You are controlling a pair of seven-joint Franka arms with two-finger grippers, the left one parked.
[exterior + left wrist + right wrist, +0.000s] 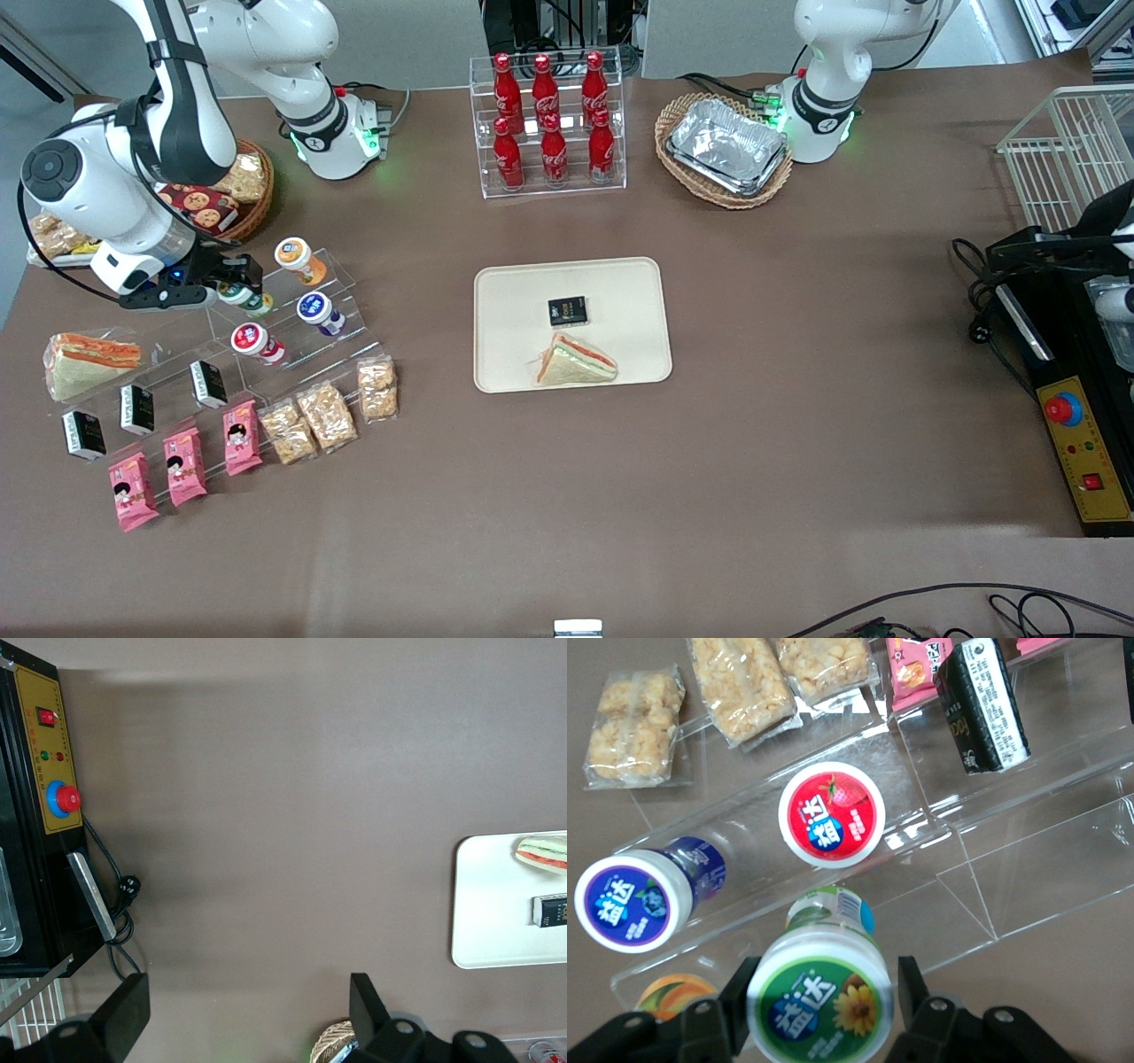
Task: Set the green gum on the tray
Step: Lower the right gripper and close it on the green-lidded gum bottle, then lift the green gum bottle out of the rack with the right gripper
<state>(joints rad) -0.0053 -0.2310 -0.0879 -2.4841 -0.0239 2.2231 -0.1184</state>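
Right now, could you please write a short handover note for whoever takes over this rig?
Gripper: over the clear display stand at the working arm's end of the table, one finger on each side of the green gum; whether it is clamped cannot be told.
Green gum: on the stand, among the orange-lidded, blue-lidded and red-lidded bottles.
Tray: mid-table, already holding a sandwich and a small black pack.
Done: the gripper has reached the gum.
Left: secure the grip, lift, carry the gum to the tray, set it on a bare part, release.
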